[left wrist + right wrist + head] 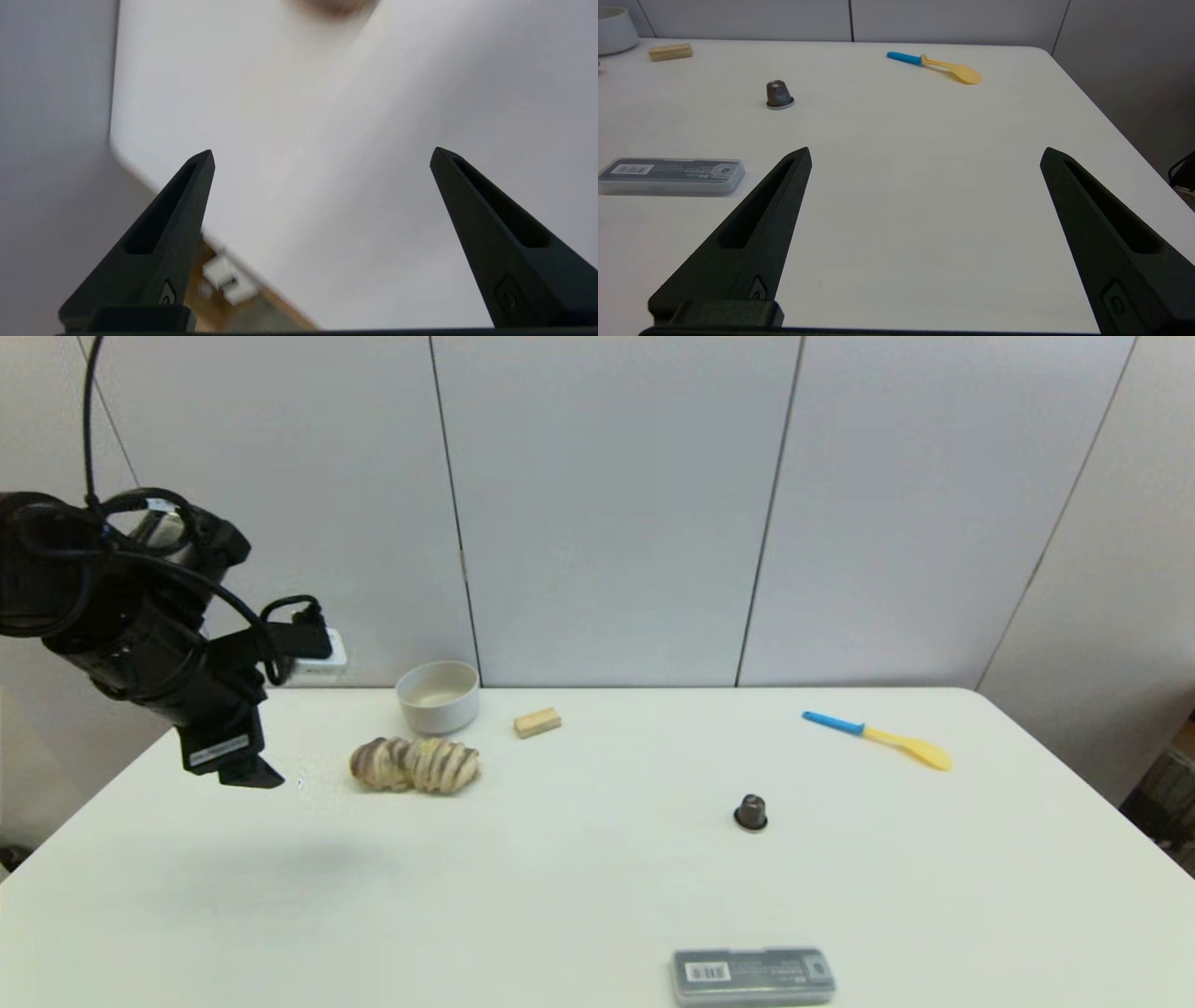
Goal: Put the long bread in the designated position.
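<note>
The left gripper hangs above the far left part of the desk, its fingers spread wide apart with nothing between them. In the head view it sits to the left of the long bread and apart from it, pointing down toward the desk surface. The long bread lies flat on the desk, lengthwise left to right, just in front of the white bowl. A small tan block rests just right of the bowl. Farther right, a dark capsule stands on its own near the middle, and a blue-handled yellow spoon lies toward the far right. A grey flat case lies at the near edge. The right gripper is low at the near right side of the desk, fingers also wide apart and holding nothing.
</note>
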Controlling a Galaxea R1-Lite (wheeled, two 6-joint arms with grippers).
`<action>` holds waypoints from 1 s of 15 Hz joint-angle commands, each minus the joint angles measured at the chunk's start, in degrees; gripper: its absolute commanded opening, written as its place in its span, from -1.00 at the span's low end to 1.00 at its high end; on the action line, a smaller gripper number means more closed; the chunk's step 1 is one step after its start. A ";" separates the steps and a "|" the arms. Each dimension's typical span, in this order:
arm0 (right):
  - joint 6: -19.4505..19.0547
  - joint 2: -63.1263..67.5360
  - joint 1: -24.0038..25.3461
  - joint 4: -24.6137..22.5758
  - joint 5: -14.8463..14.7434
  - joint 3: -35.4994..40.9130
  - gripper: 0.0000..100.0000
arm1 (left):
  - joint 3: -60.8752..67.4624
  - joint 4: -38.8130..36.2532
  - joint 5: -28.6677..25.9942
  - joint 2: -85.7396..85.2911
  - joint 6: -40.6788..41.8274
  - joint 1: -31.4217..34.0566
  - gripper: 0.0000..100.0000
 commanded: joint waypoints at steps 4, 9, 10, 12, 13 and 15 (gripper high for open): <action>-0.03 0.07 0.02 -0.02 0.02 0.00 1.00 | 7.36 6.70 5.13 -11.93 -25.13 0.23 1.00; -0.03 0.07 0.02 -0.02 0.02 0.00 1.00 | 8.24 5.38 -12.10 -16.24 -55.89 -0.30 1.00; -0.03 0.07 0.02 -0.02 0.02 0.00 1.00 | 8.24 3.45 -13.24 -17.64 -59.32 -0.21 1.00; -0.03 0.07 0.02 -0.02 0.02 0.00 1.00 | 8.59 -2.44 -13.33 -21.16 -65.56 -0.21 1.00; -0.03 0.07 0.02 -0.02 0.02 0.00 1.00 | 9.03 -4.99 -13.33 -23.09 -68.20 -0.21 1.00; -0.03 0.07 0.02 -0.02 0.02 0.00 1.00 | 11.41 -8.85 -13.33 -28.28 -69.61 -0.21 1.00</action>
